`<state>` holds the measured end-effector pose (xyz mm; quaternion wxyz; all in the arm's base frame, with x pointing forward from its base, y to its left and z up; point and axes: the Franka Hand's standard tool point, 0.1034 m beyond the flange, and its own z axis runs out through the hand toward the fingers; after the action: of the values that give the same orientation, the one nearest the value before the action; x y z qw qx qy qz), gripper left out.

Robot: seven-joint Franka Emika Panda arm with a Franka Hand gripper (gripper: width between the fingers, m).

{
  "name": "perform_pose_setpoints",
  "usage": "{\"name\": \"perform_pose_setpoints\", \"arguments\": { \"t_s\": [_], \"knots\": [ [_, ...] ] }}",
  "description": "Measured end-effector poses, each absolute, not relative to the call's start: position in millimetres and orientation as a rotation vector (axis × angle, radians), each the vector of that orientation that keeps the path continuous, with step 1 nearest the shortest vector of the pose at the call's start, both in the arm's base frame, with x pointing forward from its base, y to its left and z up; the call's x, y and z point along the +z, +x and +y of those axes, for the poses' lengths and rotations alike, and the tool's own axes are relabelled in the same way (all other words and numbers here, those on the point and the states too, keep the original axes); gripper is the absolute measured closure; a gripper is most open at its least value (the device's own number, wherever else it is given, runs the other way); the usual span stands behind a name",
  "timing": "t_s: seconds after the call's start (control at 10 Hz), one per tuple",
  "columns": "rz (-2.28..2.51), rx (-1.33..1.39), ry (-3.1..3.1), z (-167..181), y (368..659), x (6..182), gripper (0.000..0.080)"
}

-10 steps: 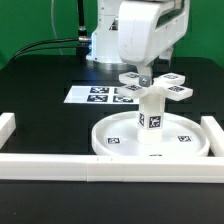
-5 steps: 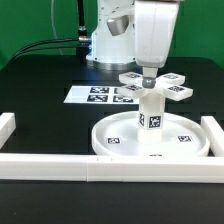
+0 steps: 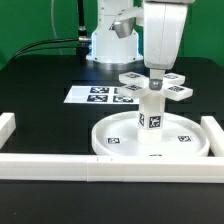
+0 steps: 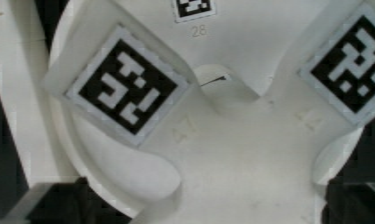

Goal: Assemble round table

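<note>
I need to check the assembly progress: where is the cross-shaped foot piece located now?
In the exterior view, the cross-shaped foot piece sits on top of the upright leg, which stands in the round disc, directly under the gripper.

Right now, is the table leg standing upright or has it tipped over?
Upright. In the exterior view the leg stands vertical in the middle of the round disc, with the cross-shaped foot piece level on top.

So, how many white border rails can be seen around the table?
3. One short rail at the exterior view's left, one long rail across the front, one rail at the exterior view's right. More may lie out of view.
</note>
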<state>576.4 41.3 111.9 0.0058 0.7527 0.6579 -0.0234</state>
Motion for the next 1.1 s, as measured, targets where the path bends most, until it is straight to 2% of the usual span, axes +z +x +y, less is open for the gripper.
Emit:
{"name": "perform_pose_setpoints", "arguments": {
  "t_s": [0.3, 1.1],
  "knots": [
    [2.061, -0.086, 2.361, 40.1, 574.4, 107.2, 0.0150],
    [2.058, -0.091, 2.366, 37.8, 572.1, 108.0, 0.0150]
  ]
}}
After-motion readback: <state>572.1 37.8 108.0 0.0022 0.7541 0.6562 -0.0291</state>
